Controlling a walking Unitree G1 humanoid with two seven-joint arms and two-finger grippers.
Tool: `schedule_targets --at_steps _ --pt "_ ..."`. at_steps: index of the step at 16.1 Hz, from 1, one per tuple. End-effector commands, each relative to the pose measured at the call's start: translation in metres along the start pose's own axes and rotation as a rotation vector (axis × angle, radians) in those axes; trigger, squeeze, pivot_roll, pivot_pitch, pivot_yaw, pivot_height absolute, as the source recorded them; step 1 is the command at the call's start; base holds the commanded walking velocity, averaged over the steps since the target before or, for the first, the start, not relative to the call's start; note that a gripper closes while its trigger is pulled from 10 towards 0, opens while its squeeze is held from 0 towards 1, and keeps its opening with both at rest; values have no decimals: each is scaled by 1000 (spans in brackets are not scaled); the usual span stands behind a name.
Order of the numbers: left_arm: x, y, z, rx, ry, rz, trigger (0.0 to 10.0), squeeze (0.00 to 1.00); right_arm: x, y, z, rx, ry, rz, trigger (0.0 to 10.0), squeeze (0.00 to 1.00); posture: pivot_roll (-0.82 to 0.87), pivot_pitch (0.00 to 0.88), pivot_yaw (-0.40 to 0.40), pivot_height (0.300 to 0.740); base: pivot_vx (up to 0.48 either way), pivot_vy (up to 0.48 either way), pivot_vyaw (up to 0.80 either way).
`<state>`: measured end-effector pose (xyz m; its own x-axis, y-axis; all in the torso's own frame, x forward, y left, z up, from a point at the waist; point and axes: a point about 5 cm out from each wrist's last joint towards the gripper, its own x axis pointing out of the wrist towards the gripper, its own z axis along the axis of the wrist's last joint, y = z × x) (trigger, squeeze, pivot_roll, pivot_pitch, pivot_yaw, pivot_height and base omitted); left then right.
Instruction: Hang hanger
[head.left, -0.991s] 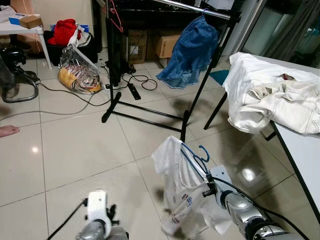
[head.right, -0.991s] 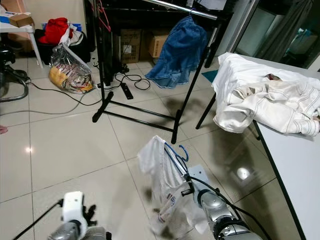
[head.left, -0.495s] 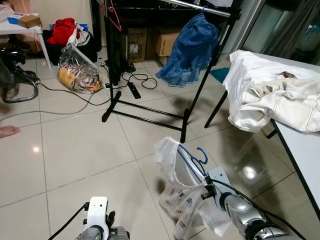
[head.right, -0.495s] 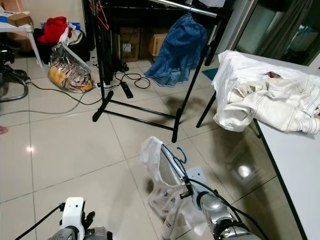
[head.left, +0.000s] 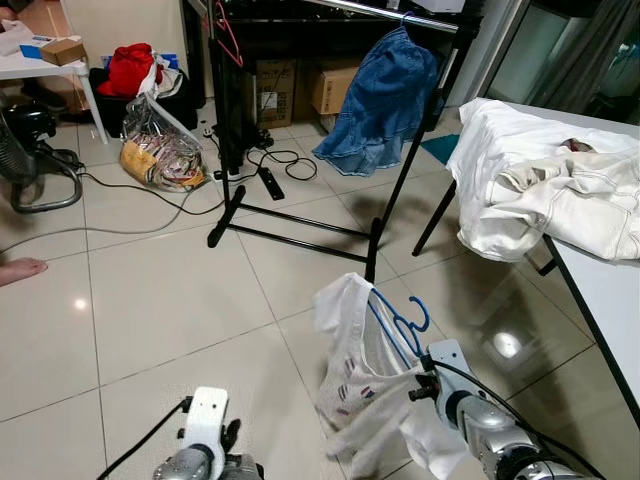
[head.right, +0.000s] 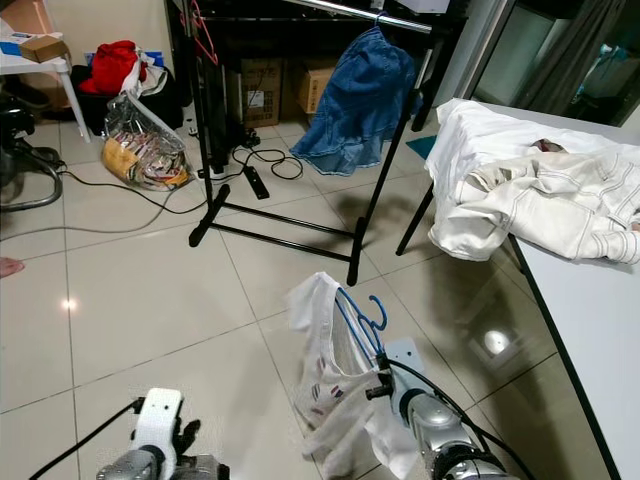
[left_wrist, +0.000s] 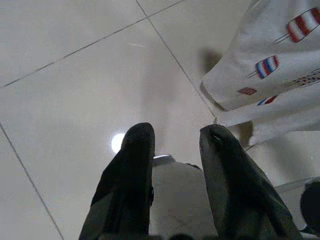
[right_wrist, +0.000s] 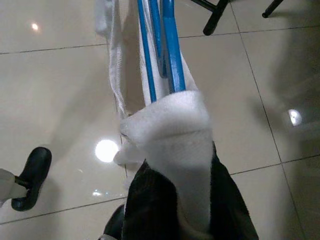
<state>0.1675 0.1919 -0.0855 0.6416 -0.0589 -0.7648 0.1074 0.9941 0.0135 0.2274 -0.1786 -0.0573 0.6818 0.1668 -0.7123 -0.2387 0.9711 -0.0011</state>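
Note:
My right gripper (right_wrist: 178, 197) is shut on one shoulder of a blue hanger (head.left: 396, 322), with the white cloth pinched between its fingers (right_wrist: 143, 202). A white garment (head.left: 352, 395) printed with small coloured shapes is draped on the hanger and hangs low above the tiled floor. Ahead stands a black clothes rack (head.left: 372, 232) with its silver rail (head.left: 385, 14) at the top; a blue denim garment (head.left: 384, 98) and a red hanger (head.left: 228, 36) hang on it. My left gripper (left_wrist: 177, 136) is open over the floor tiles with nothing between its fingers, and that arm (head.left: 203, 440) is low at the left.
At the right, a white table (head.left: 610, 310) carries a heap of white clothes (head.left: 555, 190). Cables (head.left: 262, 170), a plastic bag (head.left: 160, 152) and cardboard boxes (head.left: 335, 88) lie around the rack. A fan (head.left: 25, 155) and a person's foot (head.left: 20, 270) are at the left.
The garment's lower part has swung and bunched under the hanger. My right gripper keeps its hold and sits slightly farther right. The view has shifted a little.

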Motion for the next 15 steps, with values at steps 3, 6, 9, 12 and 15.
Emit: schedule_targets --at_steps 3,6,9,12,15 --pt "-3 1 -7 -40 -2 19 10000 0 2 0 9 -12 -22 15 10000 0 270 0 -116 740 0 0 0" --pt "-6 -1 -17 -3 33 10 10000 0 1 0 7 -4 -24 18 10000 0 286 12 -135 740 0 0 0" --pt "-3 -3 -7 -87 -28 34 10000 0 2 1 8 -27 -25 16 10000 0 292 18 -145 740 0 0 0" --pt "-2 -10 -7 -84 -20 23 10000 0 3 4 13 -43 -42 26 10000 0 282 15 -148 740 0 0 0" --pt "-1 -10 -6 -75 -15 29 10000 0 2 1 11 -69 -30 24 10000 0 280 17 -150 740 0 0 0"
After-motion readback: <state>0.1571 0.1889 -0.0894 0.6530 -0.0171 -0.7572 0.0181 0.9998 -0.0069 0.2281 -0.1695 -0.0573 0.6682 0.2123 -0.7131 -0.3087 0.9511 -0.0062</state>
